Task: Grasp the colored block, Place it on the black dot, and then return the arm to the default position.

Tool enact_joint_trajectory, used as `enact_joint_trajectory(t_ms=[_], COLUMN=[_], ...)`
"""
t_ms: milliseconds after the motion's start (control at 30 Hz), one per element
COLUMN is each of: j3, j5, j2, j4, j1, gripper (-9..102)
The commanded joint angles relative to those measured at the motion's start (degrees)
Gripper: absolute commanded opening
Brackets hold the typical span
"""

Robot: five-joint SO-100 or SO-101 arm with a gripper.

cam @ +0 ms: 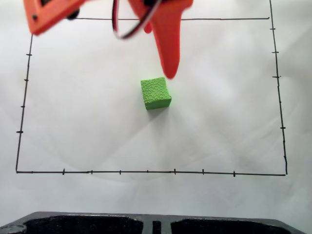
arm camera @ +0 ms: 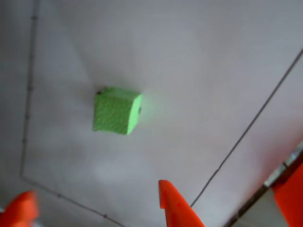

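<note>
Legible text, labels, brands, numbers: none found in either the fixed view or the wrist view. Only markings: a hand-drawn black border line (cam: 146,171) with short unnumbered tick marks, inked on the white paper (cam: 87,97); no lettering accompanies them.

A white paper sheet (cam: 97,97) covers the work surface in the fixed view. A thin black border line (cam: 146,171) with short tick marks forms a rectangle on the sheet. A black moulded part (cam: 87,224) lies below the sheet's lower edge.
</note>
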Motion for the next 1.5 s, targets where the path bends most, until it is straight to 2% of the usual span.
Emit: enact_joint_trajectory(t_ms=[0,167,367,700,1233,1467], j3=[3.52,11.34,22.76,38.23,51.94,52.47], j5=[-0.88,-0.70,-0.35,3.96,5.19,7.38], j2=[8.70,20.57,30.67,44.47,50.80,50.89], j4=[-1.05,-1.41,-3.08,-12.74,-29.44,-29.53], j1=[1.41,2.55,2.72,6.06,4.04,3.08], gripper=[27,10,0,0,0,0])
